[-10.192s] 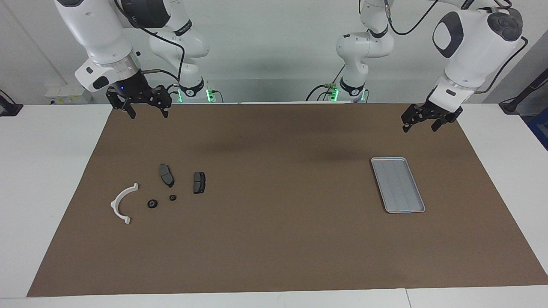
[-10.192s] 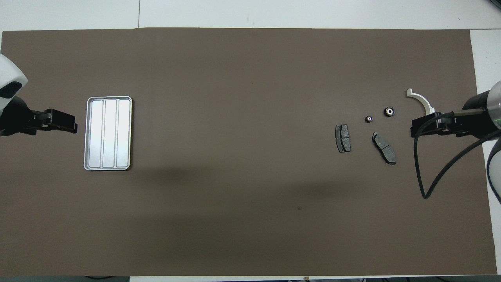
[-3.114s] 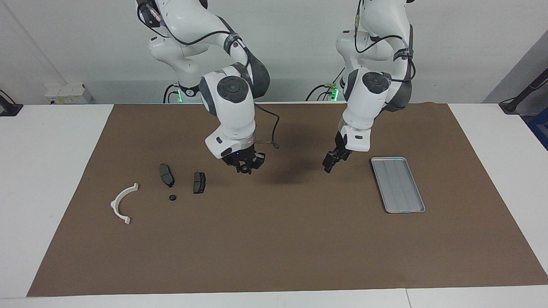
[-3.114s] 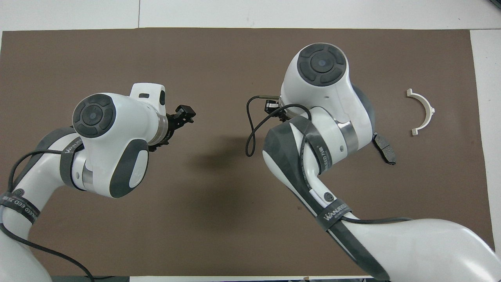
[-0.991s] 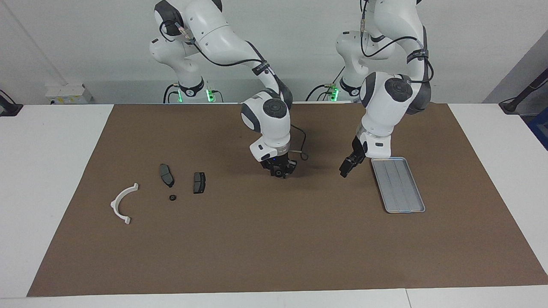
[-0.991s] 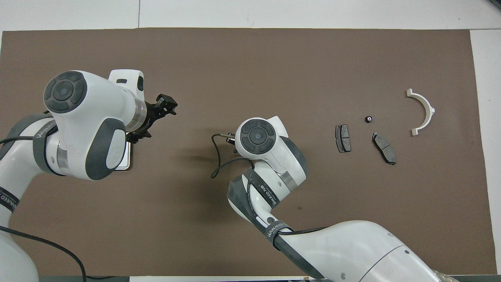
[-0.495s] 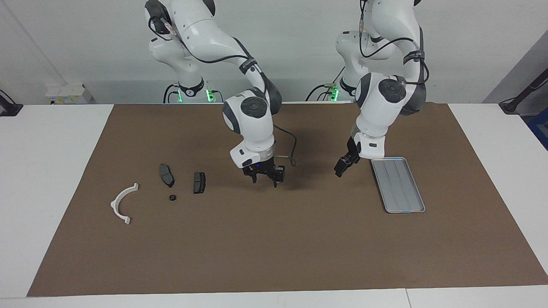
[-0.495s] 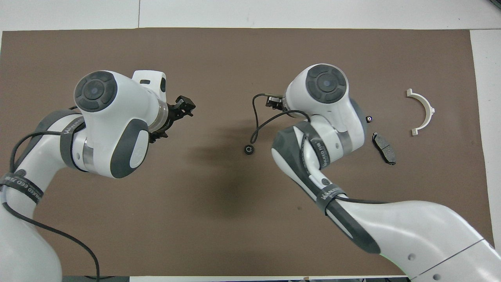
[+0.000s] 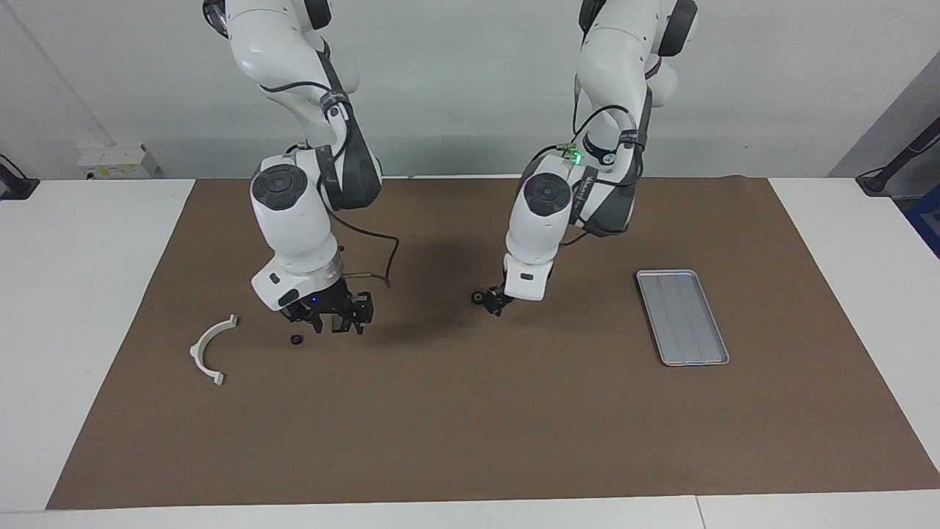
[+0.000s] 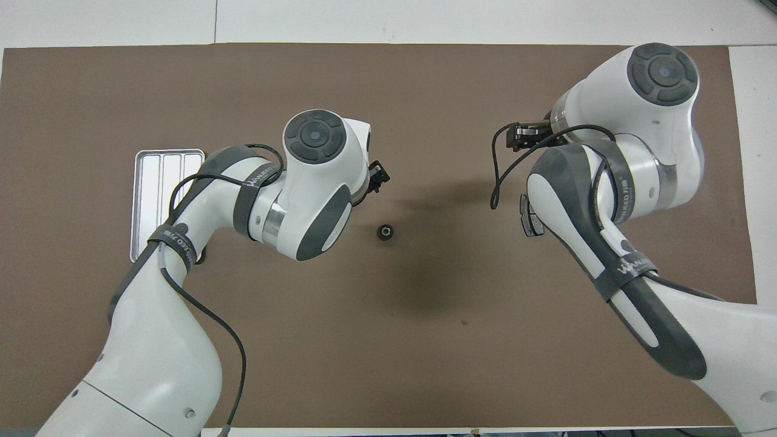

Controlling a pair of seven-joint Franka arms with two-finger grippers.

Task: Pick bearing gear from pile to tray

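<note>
only overhead, the bearing gear (image 10: 385, 232) lies clear of the left tool (image 10: 377, 176).

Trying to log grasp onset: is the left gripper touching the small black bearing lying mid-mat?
Apart. The overhead view shows bare mat between the left gripper and the bearing. In the facing view they only look adjacent.

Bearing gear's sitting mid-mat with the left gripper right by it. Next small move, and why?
Probably shift the left gripper over the bearing gear and lower onto it. The gear lies on the mat beside that gripper, not visibly held. The tray is on the left arm's side of the mat, and the right gripper is over the pile.
</note>
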